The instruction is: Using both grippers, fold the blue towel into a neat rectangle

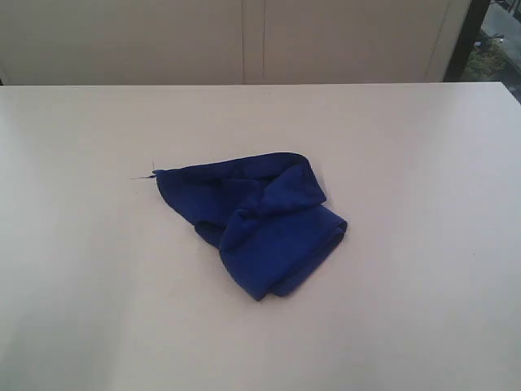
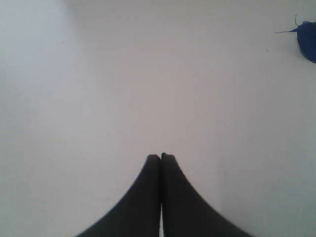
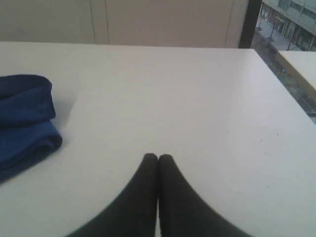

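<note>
The blue towel (image 1: 260, 224) lies crumpled in a loose heap near the middle of the white table (image 1: 407, 163), with a loose thread sticking out at its far left corner. Neither arm shows in the exterior view. In the left wrist view my left gripper (image 2: 161, 157) is shut with nothing in it, over bare table, and only the towel's threaded corner (image 2: 308, 42) shows far off. My right gripper (image 3: 158, 158) is shut and empty too, with the bunched towel (image 3: 24, 118) well off to one side, apart from it.
A pale wall with panel seams (image 1: 252, 41) runs behind the table's far edge. A dark post (image 1: 470, 32) and a window stand at the back right. Another pale table (image 3: 298, 66) shows beyond the right edge in the right wrist view.
</note>
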You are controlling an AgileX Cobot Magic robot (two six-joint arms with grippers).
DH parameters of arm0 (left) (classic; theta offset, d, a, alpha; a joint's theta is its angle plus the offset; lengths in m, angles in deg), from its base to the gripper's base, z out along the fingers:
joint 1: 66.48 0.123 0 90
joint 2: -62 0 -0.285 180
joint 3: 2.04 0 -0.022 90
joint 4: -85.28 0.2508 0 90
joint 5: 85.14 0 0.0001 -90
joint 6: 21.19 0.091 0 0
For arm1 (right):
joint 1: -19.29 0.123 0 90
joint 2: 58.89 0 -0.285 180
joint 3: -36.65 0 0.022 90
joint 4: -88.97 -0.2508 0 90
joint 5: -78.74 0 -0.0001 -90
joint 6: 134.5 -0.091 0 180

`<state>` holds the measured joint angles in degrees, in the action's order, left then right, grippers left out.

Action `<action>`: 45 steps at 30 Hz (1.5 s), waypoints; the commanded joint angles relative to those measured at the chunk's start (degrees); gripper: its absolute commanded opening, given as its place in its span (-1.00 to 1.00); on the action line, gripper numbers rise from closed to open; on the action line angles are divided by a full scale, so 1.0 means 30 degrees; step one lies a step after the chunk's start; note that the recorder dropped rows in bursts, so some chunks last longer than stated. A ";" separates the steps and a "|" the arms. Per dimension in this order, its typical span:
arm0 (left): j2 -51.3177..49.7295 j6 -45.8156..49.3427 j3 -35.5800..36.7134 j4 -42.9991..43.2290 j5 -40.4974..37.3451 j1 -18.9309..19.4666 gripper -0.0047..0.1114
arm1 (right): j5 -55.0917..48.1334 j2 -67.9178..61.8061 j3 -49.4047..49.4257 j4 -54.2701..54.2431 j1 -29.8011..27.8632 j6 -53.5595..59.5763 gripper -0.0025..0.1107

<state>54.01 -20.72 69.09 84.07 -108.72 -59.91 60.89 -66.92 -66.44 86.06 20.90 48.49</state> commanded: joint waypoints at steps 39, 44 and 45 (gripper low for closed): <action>0.0071 -0.0157 0.0124 -0.0154 0.0055 0.0032 -0.92 | -0.0886 -0.3559 -0.7461 -0.0071 -0.0172 -0.0342 -0.96; 0.0071 -0.0157 0.0124 -0.0154 0.0055 0.0032 -0.92 | -0.4713 -0.6602 -1.0257 -0.0324 -0.0172 -0.1733 -0.96; 0.0071 -0.0157 0.0124 -0.0154 0.0055 0.0032 -0.92 | -0.5304 -0.7144 -1.0703 -0.0656 -0.0172 -0.2149 -0.96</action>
<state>54.01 -20.72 69.09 84.07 -108.72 -59.91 50.65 -84.26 -94.93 85.55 20.90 45.16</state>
